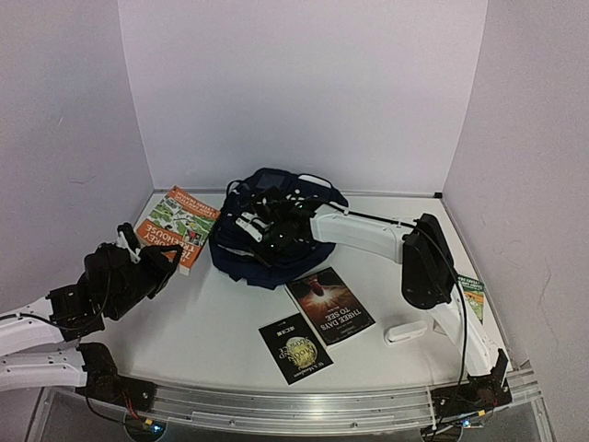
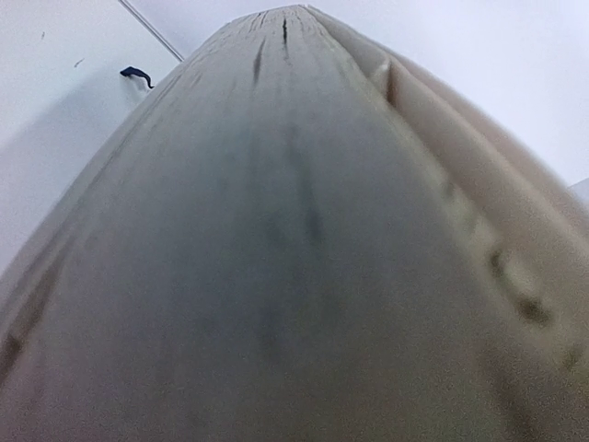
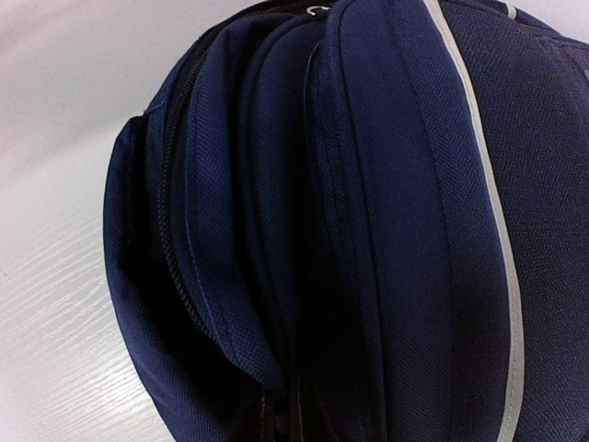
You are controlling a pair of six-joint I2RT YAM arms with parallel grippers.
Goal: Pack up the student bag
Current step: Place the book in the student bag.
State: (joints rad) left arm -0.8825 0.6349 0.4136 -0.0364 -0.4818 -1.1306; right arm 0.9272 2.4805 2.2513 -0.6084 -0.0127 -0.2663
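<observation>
Looks like a robotics lab test cell: plain white panels (image 1: 304,83) boxing in the white tabletop (image 1: 221,322) beyond and beside the right claw (image 1: 258,226), bare aluminium mounting rail (image 1: 304,405) well behind it.

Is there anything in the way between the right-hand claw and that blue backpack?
Nothing visible stands between them. The right gripper sits right at the top of the backpack, and the camera on that wrist shows mostly blue fabric, close up.
</observation>
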